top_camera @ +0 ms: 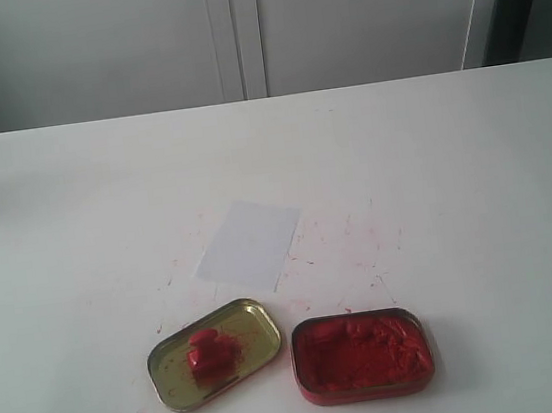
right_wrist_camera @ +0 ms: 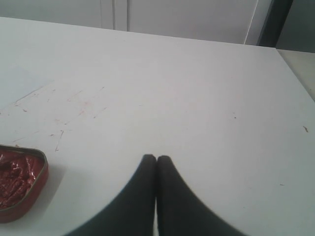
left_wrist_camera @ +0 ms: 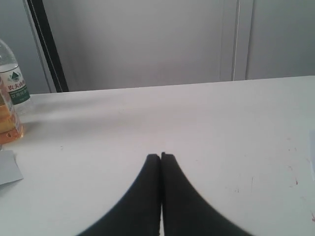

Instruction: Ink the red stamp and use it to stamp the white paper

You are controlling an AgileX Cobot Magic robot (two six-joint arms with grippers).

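Note:
The red stamp (top_camera: 207,353) lies inside the gold-coloured tin lid (top_camera: 255,323) near the table's front, left of middle. Beside it on the right stands the red tin of red paste (top_camera: 362,355), whose corner also shows in the right wrist view as the tin (right_wrist_camera: 19,182). The white paper (top_camera: 248,241) lies flat behind both tins; a faint corner of the paper (right_wrist_camera: 19,83) shows in the right wrist view. Neither arm appears in the exterior view. My left gripper (left_wrist_camera: 160,156) is shut with nothing in it over bare table. My right gripper (right_wrist_camera: 156,158) is shut and empty too, to the side of the paste tin.
Red specks and smears mark the white tabletop (top_camera: 436,197) around the paper and tins. In the left wrist view a plastic bottle (left_wrist_camera: 11,98) with a green-and-white label stands at the table's far side, with a grey sheet corner (left_wrist_camera: 7,167) near it. Grey cabinet doors (top_camera: 234,30) stand behind the table.

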